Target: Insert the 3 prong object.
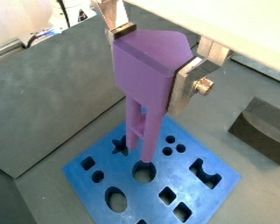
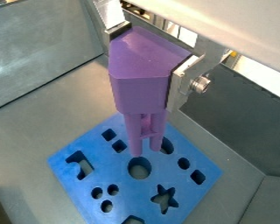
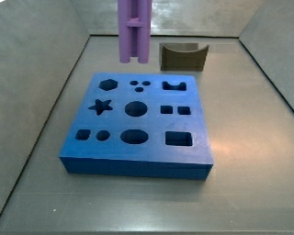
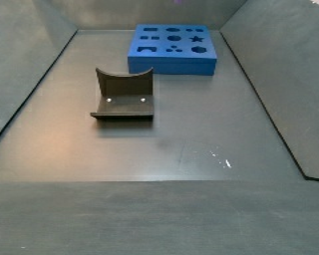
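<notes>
My gripper [image 1: 154,55] is shut on the head of the 3 prong object [image 1: 149,79], a light-purple piece hanging upright with its rods pointing down. It shows the same way in both wrist views, the gripper [image 2: 150,57] on the piece [image 2: 140,87]. The rod tips hang above the blue block [image 1: 184,188], near its large round hole. In a side view the piece [image 3: 135,27] hangs clear above the far edge of the blue block [image 3: 137,128]; the gripper is out of frame there. In a side view showing the blue block [image 4: 175,60], neither piece nor gripper shows.
A dark olive curved block [image 3: 184,57] stands behind the blue block, and it also shows in a side view [image 4: 125,97] and a wrist view [image 1: 265,129]. The blue block has several differently shaped holes. Grey walls [image 3: 39,83] close in the floor.
</notes>
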Motion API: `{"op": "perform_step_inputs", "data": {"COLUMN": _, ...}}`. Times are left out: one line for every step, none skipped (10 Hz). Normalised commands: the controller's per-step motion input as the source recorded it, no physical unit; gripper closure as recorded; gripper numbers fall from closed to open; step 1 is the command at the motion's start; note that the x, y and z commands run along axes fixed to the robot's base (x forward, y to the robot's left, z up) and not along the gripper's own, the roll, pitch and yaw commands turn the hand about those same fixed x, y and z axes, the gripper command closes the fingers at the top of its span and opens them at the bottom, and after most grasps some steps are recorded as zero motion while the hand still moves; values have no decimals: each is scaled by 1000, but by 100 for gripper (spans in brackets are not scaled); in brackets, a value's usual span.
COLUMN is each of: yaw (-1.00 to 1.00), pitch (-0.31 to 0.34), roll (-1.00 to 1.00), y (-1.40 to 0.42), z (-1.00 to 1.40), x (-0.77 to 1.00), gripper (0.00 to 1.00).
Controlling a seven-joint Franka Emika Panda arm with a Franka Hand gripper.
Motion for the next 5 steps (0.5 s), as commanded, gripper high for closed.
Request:
{"op": "perform_step_inputs", "data": {"yaw": -446, "pitch": -6, "roll": 0, "y": 140, "z": 0, "x": -266, "gripper": 100}}
{"op": "perform_step_inputs", "data": {"yaw": -743, "pitch": -81, "roll": 0, "y": 131, "z": -83, "x": -391, "gripper": 100}}
{"op": "perform_step_inputs", "data": {"yaw": -751, "pitch": -79, "roll": 0, "y": 137, "z": -106, "x": -491, "gripper": 100}}
{"op": "perform_step_inputs", "data": {"yaw": -729, "pitch": -87, "roll": 0, "y": 154, "z": -117, "x": -526, "gripper": 100}}
{"op": "perform_step_inputs", "data": {"yaw": -783, "pitch": -69, "roll": 0, "y": 117, "z": -157, "x": -486, "gripper": 100}}
